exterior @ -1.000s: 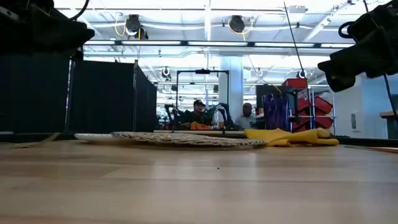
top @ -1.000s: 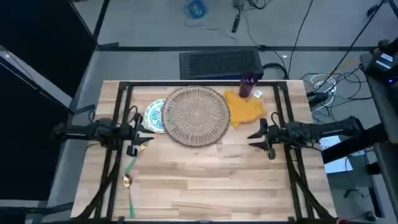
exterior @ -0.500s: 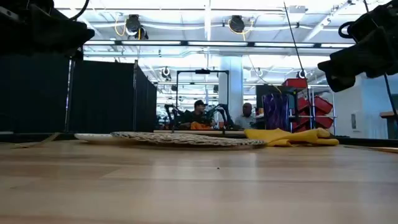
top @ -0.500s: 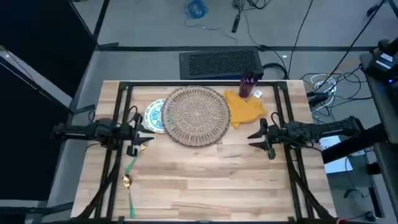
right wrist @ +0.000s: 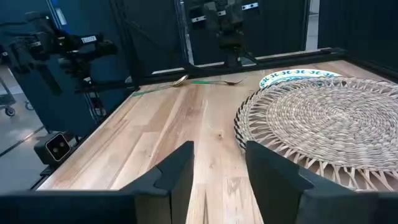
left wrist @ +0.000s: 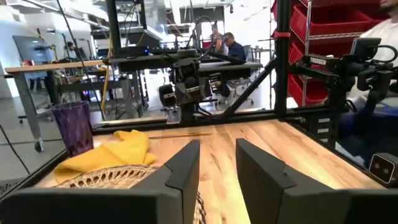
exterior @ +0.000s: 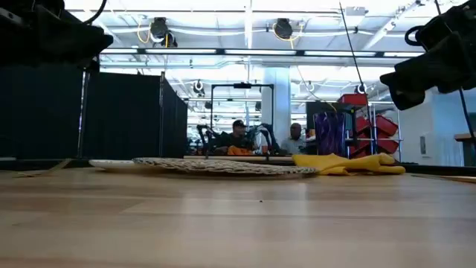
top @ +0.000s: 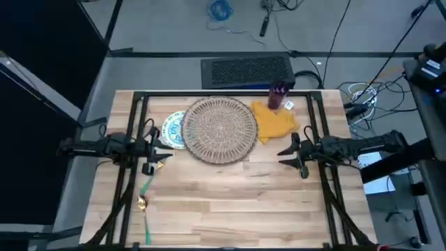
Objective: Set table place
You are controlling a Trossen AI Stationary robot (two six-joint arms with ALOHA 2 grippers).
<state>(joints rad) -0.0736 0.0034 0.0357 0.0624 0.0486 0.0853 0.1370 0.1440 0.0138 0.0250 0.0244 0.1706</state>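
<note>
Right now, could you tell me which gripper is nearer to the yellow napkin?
The right gripper is nearer, just beside the yellow napkin. The left gripper waits across the placemat, by the plate.

Two slender, dark, jointed arms, left arm (top: 104, 148) and right arm (top: 348, 148). Each ends in two flat matte-black fingers (left wrist: 180, 171). White lettering marks the far arm's housing in the left wrist view

1 placemat (top: 220, 130), 1 plate (top: 173, 130), 1 napkin (top: 273, 124), 1 cup (top: 278, 95), 2 utensils (top: 144, 199)
</note>
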